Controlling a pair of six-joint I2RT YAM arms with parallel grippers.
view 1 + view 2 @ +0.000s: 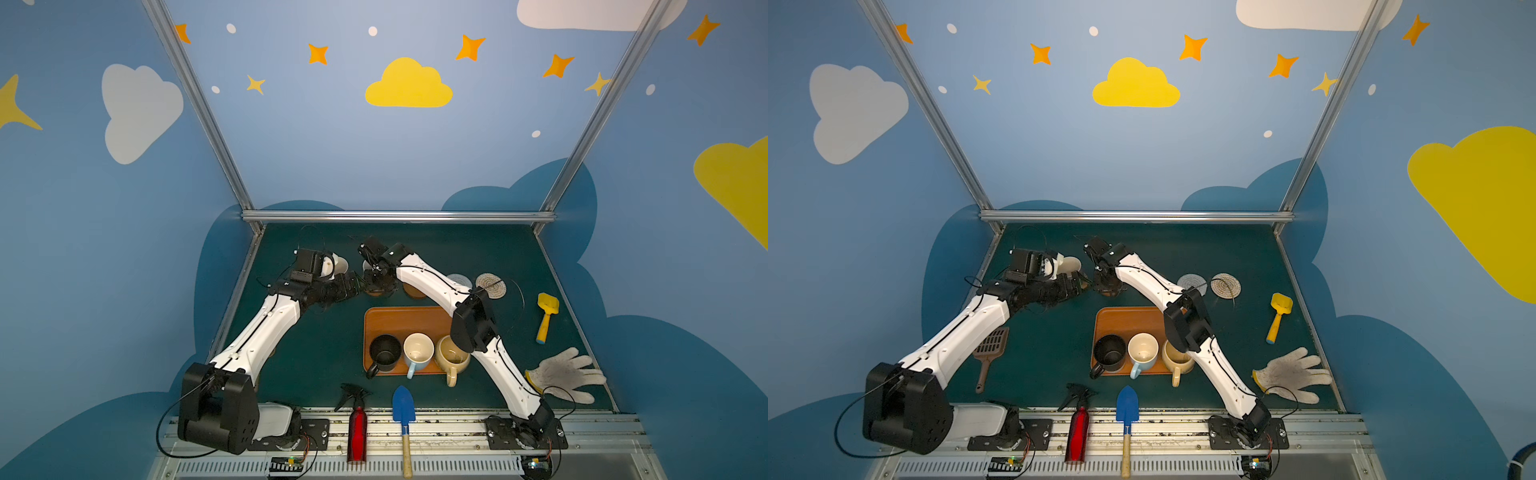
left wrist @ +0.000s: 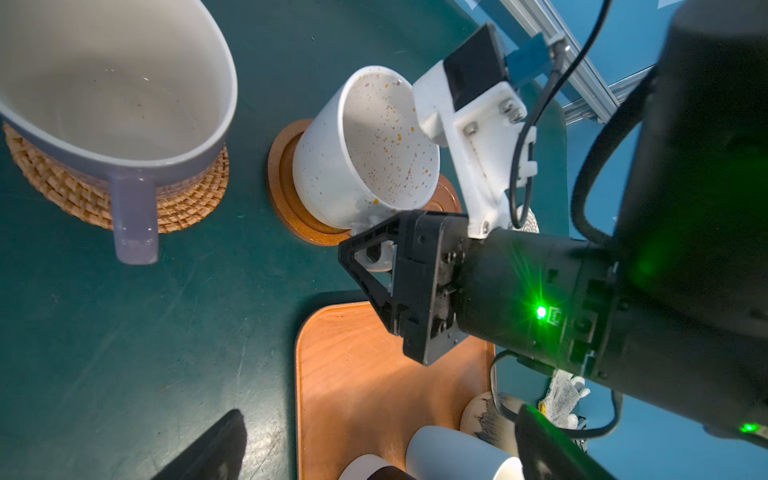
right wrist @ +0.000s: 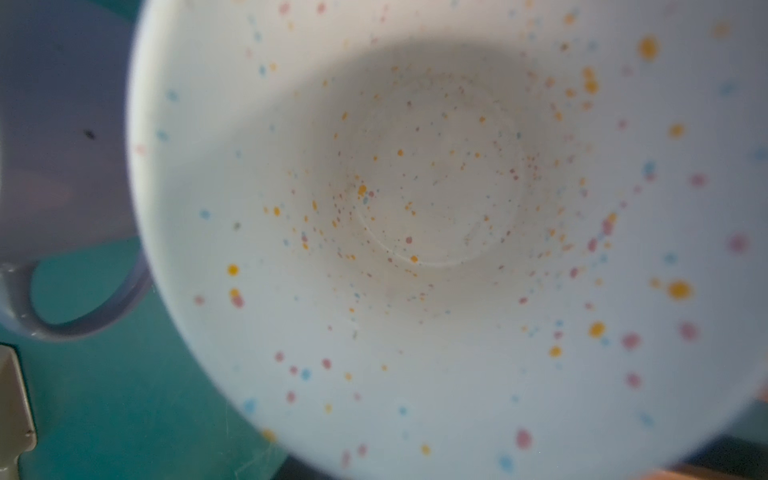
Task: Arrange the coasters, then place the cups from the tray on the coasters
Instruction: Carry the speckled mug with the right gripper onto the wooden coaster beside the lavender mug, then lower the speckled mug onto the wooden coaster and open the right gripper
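Observation:
The lilac cup (image 2: pixel 120 104) stands on the woven tan coaster (image 2: pixel 187 203). Beside it the cream-white speckled cup (image 2: pixel 361 158) sits on a brown wooden coaster (image 2: pixel 286 195). My right gripper (image 2: pixel 374 266) is down at this cup's handle; its jaws are partly open and opening. The right wrist view shows mostly the speckled cup's inside (image 3: pixel 415 208). My left gripper (image 2: pixel 378 449) hangs open and empty just left of them (image 1: pixel 357 286). On the orange tray (image 1: pixel 399 320) stand the black cup (image 1: pixel 384 353), the light blue cup (image 1: pixel 417 353) and the yellowish-tan cup (image 1: pixel 451 357).
A second wooden coaster (image 1: pixel 413 291), a grey-white rope coaster (image 1: pixel 459 280) and a beige rope coaster (image 1: pixel 492 286) lie behind the tray. Around it are a yellow scoop (image 1: pixel 546 316), a white glove (image 1: pixel 565 374), a blue trowel (image 1: pixel 404 409), a red spray bottle (image 1: pixel 356 432) and a brown slotted scoop (image 1: pixel 990 353).

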